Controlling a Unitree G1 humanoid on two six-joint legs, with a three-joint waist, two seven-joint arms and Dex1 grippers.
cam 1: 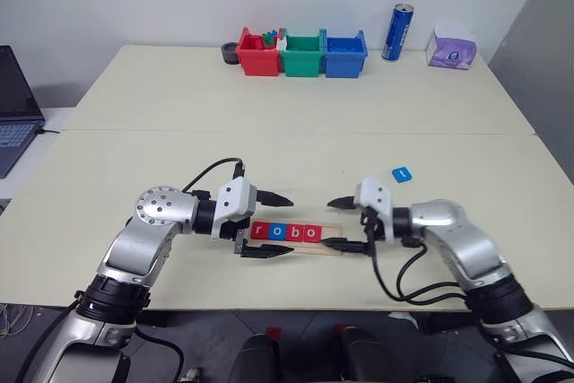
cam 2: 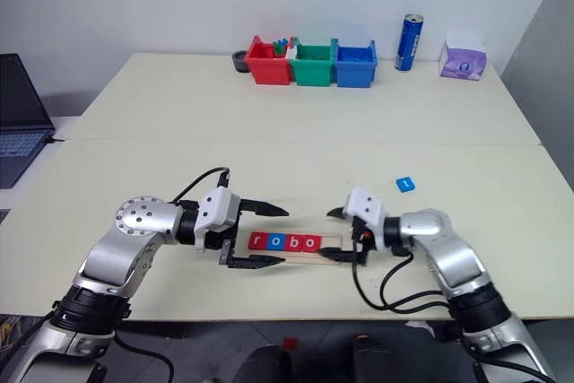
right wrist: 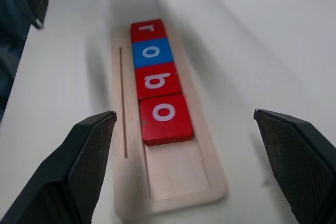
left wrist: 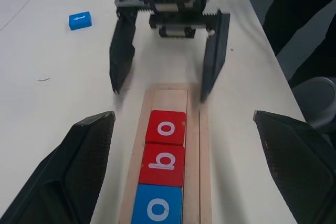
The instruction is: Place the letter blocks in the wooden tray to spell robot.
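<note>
The wooden tray (cam 1: 333,233) lies near the table's front edge. In its groove sit four letter blocks in a row: red r (cam 1: 261,231), blue o (cam 1: 277,232), red b (cam 1: 294,232) and red o (cam 1: 310,232). The slot at the tray's right end (right wrist: 178,174) is bare. A blue letter block with a t (cam 1: 401,173) lies loose on the table, behind and to the right of the tray. My left gripper (cam 1: 289,226) stands open at the tray's left end, holding nothing. Facing it at the right end, my right gripper (cam 1: 328,222) is open and empty, just above the tray.
Red (cam 1: 257,54), green (cam 1: 301,54) and blue (cam 1: 344,54) bins stand at the table's far edge. To their right are a blue can (cam 1: 397,32) and a tissue pack (cam 1: 452,47). A laptop (cam 1: 15,105) sits far left.
</note>
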